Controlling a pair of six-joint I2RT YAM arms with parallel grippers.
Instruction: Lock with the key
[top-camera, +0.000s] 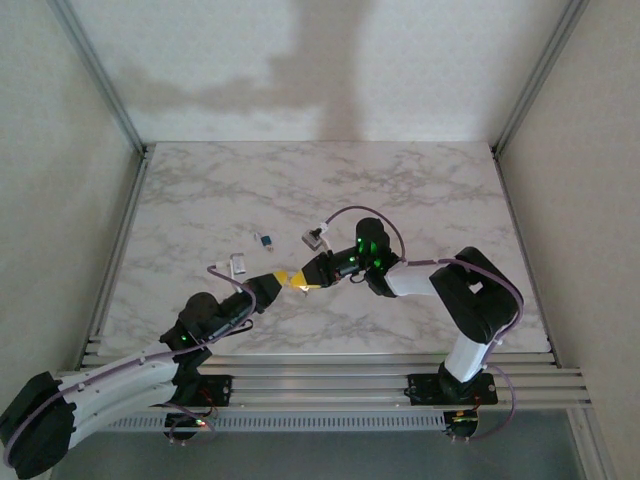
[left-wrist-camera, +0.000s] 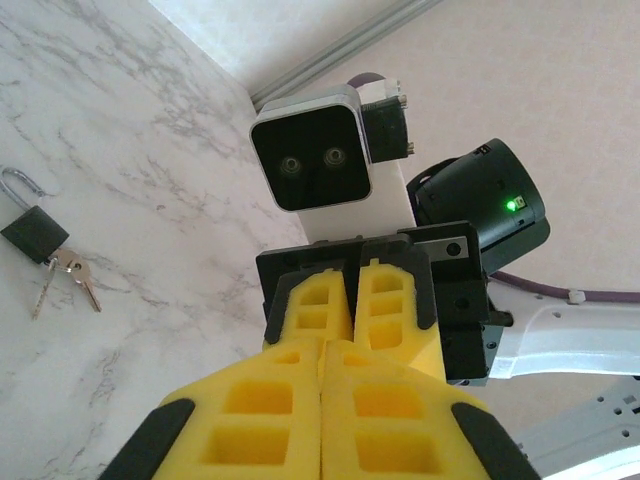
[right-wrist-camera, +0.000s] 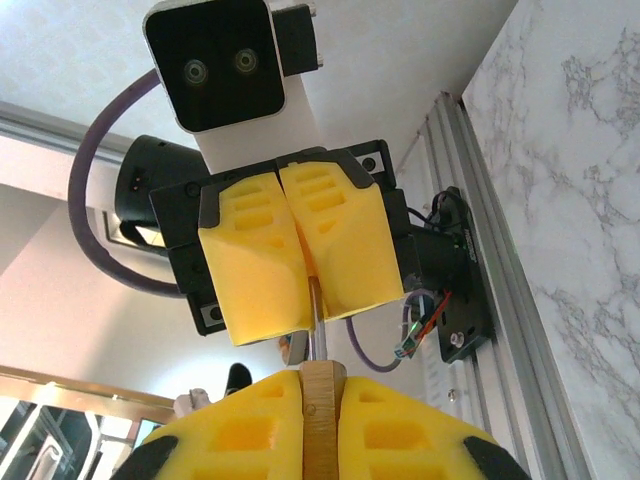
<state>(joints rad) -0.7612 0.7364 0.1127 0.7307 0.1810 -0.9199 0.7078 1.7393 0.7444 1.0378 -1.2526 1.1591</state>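
Note:
Both grippers meet tip to tip above the marble table (top-camera: 420, 190). My right gripper (right-wrist-camera: 322, 375) (top-camera: 308, 280) is shut on a small brass padlock (right-wrist-camera: 322, 420), seen edge-on between its yellow pads. A thin silvery key (right-wrist-camera: 318, 320) runs from the padlock's top straight into my left gripper (right-wrist-camera: 313, 285) (top-camera: 283, 281), which is shut on it. The key's head is hidden inside those pads. A small round metal piece (right-wrist-camera: 298, 347) hangs just beside the key. In the left wrist view my left gripper (left-wrist-camera: 325, 352) is pressed shut and hides the key, with the right arm's fingers (left-wrist-camera: 392, 305) right behind it.
A small black padlock (left-wrist-camera: 33, 233) with an open silver shackle and two keys (left-wrist-camera: 70, 272) lies on the marble left of the grippers. In the top view a small dark bluish lock (top-camera: 265, 240) lies just behind them. Metal rails (top-camera: 330, 365) run along the near table edge.

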